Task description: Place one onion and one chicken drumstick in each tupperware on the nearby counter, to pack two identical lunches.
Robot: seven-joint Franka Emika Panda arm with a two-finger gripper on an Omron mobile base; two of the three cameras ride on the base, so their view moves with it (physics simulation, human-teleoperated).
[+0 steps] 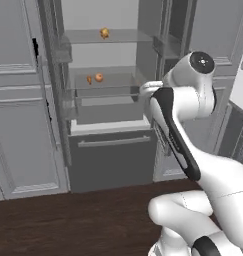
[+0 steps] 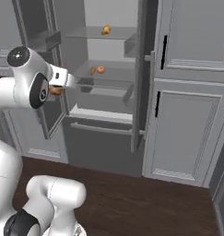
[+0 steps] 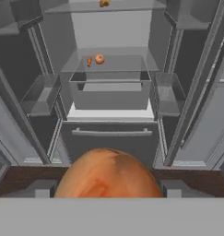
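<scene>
The pincer [image 3: 109, 193] is closed on an onion [image 3: 108, 174], which bulges large and orange-brown at the bottom of the hand view; in the right base view a bit of orange shows at the hand, in front of the open fridge [image 2: 104, 110]. The second onion [image 1: 99, 77] sits on the middle shelf [image 1: 105, 82] with the slim drumstick [image 1: 89, 79] just beside it, and the chunky drumstick [image 1: 104, 33] lies on the shelf above.

Judging the risks: the onion is smooth and round, so a quick swing toward the worktop could let it slip out and roll across the floor [image 1: 78, 220]. The open fridge door [image 2: 51, 87] stands close beside the arm, so the elbow or hand could knock it while turning away.

The room is a grey kitchen: tall panelled cabinets [image 2: 187, 124] with black handles flank the fridge, a drawer front with a bar handle sits under the shelves, and the floor is dark wood planks
</scene>
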